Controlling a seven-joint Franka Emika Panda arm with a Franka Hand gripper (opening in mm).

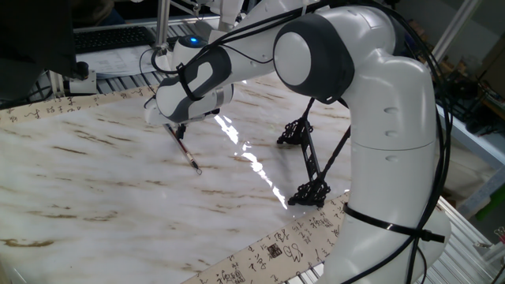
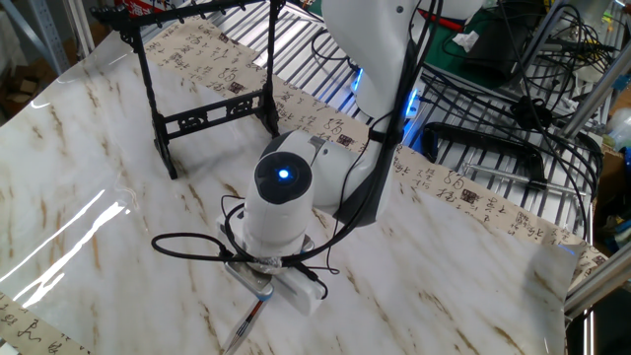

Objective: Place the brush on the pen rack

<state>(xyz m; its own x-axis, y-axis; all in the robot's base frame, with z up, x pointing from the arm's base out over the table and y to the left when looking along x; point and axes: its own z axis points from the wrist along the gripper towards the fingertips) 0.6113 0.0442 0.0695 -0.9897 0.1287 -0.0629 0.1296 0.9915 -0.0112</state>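
The brush lies flat on the marble tabletop, slanting from upper left to lower right, with its small loop at the lower end. My gripper is down at the brush's upper end, its dark fingers right at the shaft; the hand hides whether they clamp it. In the other fixed view only the lower part of the brush shows below the arm's wrist. The black pen rack stands to the right of the gripper, partly behind the arm. That rack stands upright at the back left in the other view.
Strips of calligraphy-printed paper border the tabletop. A keyboard lies beyond the far edge. Black cables and a wire frame sit off the table behind the robot base. The arm's large white body fills the right side.
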